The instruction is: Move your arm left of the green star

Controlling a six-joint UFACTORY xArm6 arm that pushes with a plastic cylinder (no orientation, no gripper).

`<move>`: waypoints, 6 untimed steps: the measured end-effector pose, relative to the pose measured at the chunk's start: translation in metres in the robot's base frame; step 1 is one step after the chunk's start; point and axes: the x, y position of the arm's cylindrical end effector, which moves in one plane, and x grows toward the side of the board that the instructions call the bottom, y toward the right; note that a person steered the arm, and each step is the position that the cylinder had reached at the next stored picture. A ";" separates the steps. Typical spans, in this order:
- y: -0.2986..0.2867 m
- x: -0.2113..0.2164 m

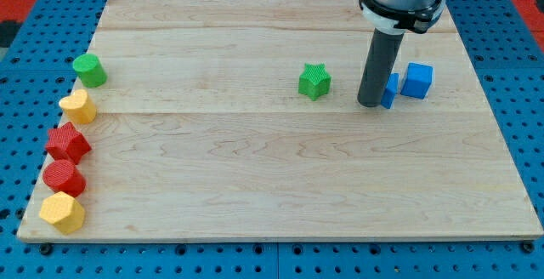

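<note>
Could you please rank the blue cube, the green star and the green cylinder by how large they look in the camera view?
1. blue cube
2. green star and green cylinder: these look alike, so unranked.

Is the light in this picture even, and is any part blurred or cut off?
Camera view: soft, even light, no glare on the board; blocks such as the green star look sharp with only faint shadows; my tip stands right of the star, partly hiding a blue block; the arm's top is cut off by the view's top edge.
</note>
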 end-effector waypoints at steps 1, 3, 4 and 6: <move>-0.008 0.000; -0.028 0.001; -0.037 0.001; -0.052 0.001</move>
